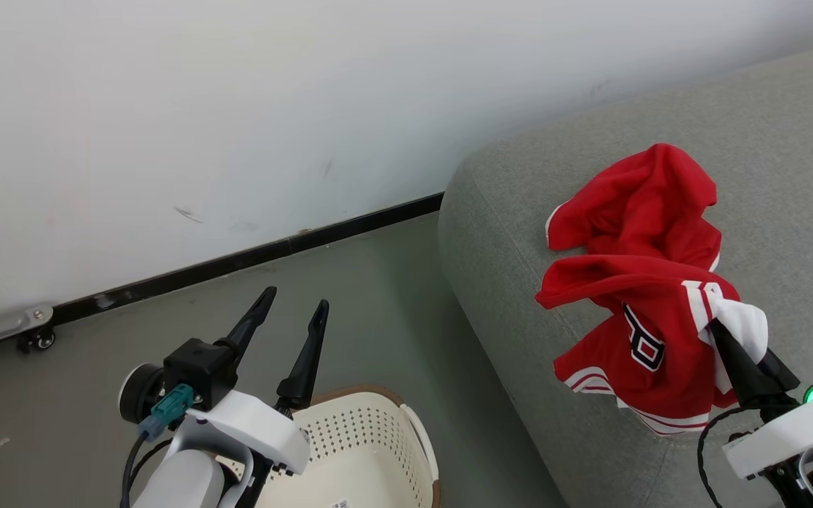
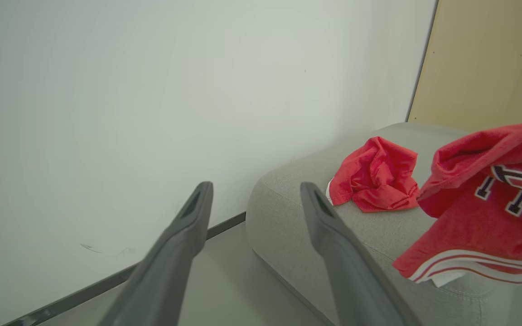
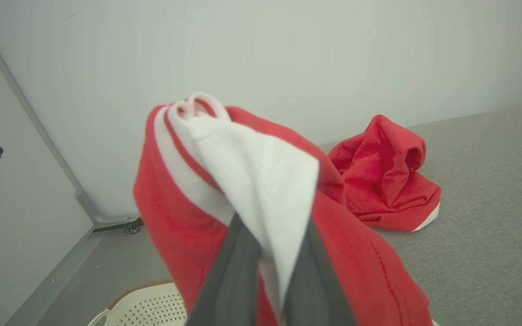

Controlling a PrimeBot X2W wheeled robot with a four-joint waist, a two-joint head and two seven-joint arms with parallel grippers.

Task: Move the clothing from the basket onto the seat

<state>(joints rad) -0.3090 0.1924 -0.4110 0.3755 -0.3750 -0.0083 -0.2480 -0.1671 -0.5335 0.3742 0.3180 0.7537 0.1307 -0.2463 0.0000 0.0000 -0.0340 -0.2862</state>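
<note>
A red jersey (image 1: 643, 339) with dark white-outlined lettering hangs over the front edge of the grey seat (image 1: 519, 233), its white lining pinched in my right gripper (image 1: 720, 331), which is shut on it. In the right wrist view the jersey (image 3: 188, 203) drapes over both fingers. Behind it a second crumpled red garment (image 1: 643, 204) lies on the cushion, also seen in the wrist views (image 2: 376, 181) (image 3: 388, 174). My left gripper (image 1: 293, 303) stands open over the floor, above the cream basket (image 1: 371, 451); no clothing shows in the visible part of the basket.
A pale wall with a dark baseboard (image 1: 251, 257) runs behind the grey floor. A small caster and metal bracket (image 1: 36, 328) sit at the wall's foot on the left. A tan panel (image 2: 487, 59) stands behind the seat.
</note>
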